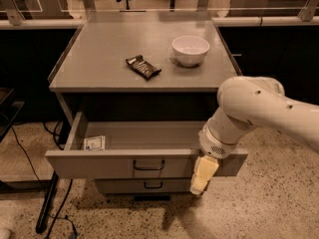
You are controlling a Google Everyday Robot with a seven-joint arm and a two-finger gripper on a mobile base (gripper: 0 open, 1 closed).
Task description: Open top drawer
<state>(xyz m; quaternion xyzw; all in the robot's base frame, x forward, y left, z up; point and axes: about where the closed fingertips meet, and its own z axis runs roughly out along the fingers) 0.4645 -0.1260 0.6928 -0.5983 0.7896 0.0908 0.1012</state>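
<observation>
Top drawer (99, 164) stands open; white card (94, 143) inside at far left, print illegible. Gripper (203, 176) hangs at its right front; grip state: cannot tell.

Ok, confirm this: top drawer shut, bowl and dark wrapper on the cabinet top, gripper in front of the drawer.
Wrong: the camera view shows the top drawer pulled open. The bowl and dark wrapper do sit on the cabinet top, and the gripper hangs in front of the drawer.
</observation>
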